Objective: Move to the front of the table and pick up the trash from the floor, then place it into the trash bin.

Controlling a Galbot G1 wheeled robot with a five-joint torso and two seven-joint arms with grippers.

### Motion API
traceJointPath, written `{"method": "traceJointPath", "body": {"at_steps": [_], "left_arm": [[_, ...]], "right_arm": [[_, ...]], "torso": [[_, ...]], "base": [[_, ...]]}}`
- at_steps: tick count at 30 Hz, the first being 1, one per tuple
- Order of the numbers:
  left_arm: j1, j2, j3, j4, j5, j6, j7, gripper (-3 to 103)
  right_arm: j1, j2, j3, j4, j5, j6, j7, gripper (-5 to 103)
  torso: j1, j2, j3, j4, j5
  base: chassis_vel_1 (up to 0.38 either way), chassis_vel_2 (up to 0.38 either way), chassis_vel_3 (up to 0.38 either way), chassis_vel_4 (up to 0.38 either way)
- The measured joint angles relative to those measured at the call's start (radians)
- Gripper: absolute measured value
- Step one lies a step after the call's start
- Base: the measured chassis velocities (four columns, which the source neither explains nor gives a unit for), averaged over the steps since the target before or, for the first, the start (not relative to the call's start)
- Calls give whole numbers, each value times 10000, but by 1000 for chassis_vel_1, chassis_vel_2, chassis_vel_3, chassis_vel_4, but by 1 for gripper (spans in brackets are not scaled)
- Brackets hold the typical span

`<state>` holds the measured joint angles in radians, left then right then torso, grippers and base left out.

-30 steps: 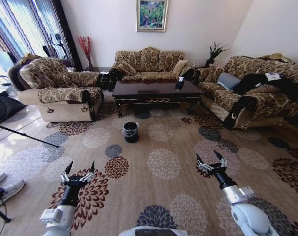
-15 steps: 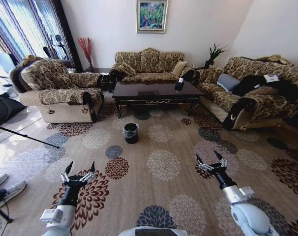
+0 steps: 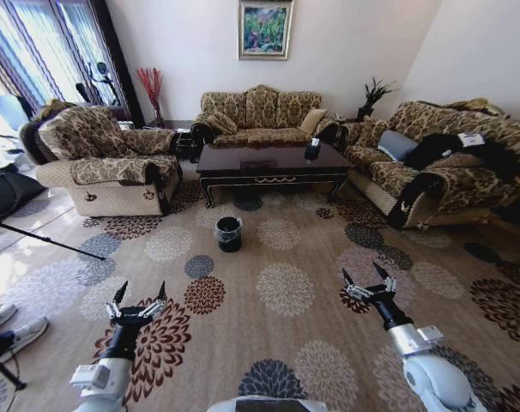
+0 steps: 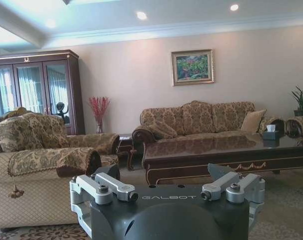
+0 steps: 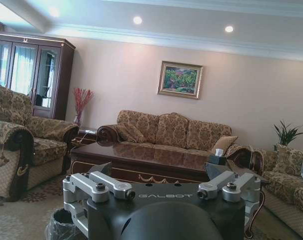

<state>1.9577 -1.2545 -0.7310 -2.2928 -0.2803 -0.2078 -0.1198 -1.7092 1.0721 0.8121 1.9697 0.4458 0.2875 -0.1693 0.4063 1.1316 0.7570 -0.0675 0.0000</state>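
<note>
Flowered carpet lies between both spread-open grippers (left gripper (image 3: 139, 293), right gripper (image 3: 368, 278)) and trash bin (image 3: 228, 232); its thin liner probably handles light, flimsy.

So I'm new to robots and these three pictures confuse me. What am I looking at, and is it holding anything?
It is a wheeled robot with two arms in a living room. The wide picture comes from its head camera: the left gripper and right gripper hover open and hold nothing above the flowered carpet. The other two come from cameras on each wrist, looking over the gripper toward the sofa. Ahead stand the dark coffee table, with a tissue box on it, and the small black trash bin on the carpet.
</note>
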Motion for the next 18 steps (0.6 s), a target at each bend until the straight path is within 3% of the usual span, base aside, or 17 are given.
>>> {"method": "traceJointPath", "body": {"at_steps": [6,18], "left_arm": [[-1,0,0,0,0,0,0,100],[0,0,0,0,0,0,0,100]], "right_arm": [[0,0,0,0,0,0,0,100],[0,0,0,0,0,0,0,100]], "torso": [[105,250,144,0,0],[99,237,142,0,0]], "base": [[0,0,0,0],[0,0,0,0]]}}
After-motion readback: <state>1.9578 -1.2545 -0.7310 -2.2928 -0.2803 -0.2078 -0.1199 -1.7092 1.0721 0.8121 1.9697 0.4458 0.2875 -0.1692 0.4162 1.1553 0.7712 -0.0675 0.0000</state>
